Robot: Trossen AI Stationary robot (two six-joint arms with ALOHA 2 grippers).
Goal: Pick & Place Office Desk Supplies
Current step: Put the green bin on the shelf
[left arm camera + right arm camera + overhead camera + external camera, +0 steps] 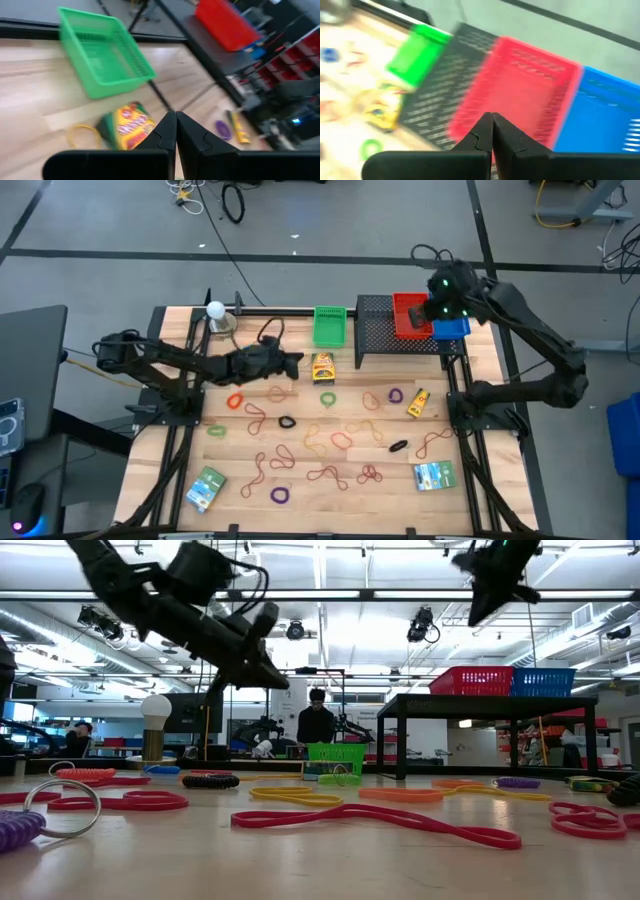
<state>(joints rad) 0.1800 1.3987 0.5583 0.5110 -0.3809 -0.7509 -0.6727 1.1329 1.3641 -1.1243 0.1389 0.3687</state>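
The flat yellow cardboard crayon box lies near the desk's far edge, just in front of the green plastic basket. It looks light and stiff and is best pinched across its narrow sides. The thin rubber-band loops scattered mid-desk are limp and lie flat, so are hard to pinch. The left gripper hovers shut and empty beside the box. The right gripper, also shut and empty, hangs over the red basket. Both baskets are empty.
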